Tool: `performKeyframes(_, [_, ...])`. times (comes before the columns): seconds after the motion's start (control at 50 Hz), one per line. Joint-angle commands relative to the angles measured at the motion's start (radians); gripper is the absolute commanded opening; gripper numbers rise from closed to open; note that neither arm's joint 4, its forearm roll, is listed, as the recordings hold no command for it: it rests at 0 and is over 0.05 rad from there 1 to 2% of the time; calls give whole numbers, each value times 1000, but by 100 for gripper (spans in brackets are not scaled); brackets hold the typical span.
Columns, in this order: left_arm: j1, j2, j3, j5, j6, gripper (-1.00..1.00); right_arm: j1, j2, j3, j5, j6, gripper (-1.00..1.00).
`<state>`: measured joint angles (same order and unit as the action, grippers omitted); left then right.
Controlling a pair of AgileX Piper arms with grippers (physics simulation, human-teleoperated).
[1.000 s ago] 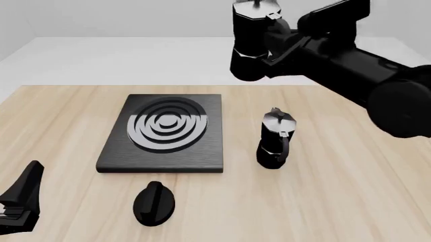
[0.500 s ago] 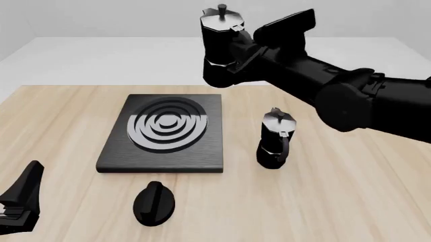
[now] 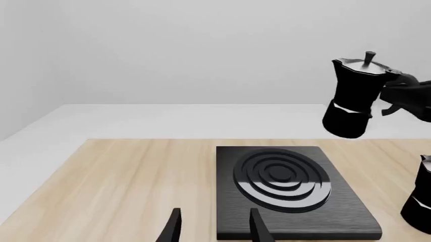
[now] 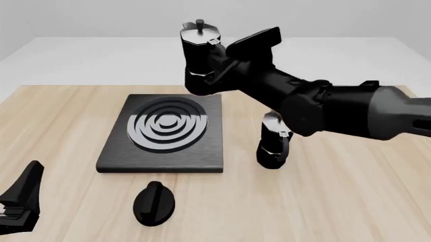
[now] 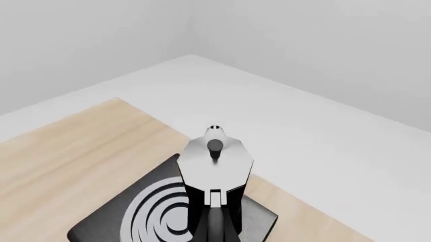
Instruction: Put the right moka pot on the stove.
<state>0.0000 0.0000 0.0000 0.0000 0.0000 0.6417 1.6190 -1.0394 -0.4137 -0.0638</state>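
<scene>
Two pots: twin (image 4: 274, 141) stood on desk (image 4: 350, 201).
Right end effector (image 4: 217, 56): clenched on pot (image 4: 200, 59) handle, carrying it upright above stove (image 4: 161, 133) far edge for placement.
Left end effector (image 3: 212, 227): released, idle.

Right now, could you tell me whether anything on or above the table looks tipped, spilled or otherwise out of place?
Nothing stands out. The right moka pot is held upright in the air by the right end effector, near the stove's far right corner. The twin pot stands upright on the table, and the knob lies in front of the stove.
</scene>
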Motion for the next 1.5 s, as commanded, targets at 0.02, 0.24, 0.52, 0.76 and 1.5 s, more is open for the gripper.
performKeyframes(0.02, [0, 0, 0, 0, 0, 100, 16, 48, -50, -48, 8, -100])
performKeyframes(0.24, [0, 0, 0, 0, 0, 100, 37, 102, -66, -77, 16, -100])
performKeyframes(0.52, [0, 0, 0, 0, 0, 100, 59, 147, -67, -119, 39, -100])
performKeyframes(0.76, [0, 0, 0, 0, 0, 100, 75, 198, -100, -134, 47, -100])
performKeyframes(1.5, [0, 0, 0, 0, 0, 100, 101, 412, -271, -120, 14, -100])
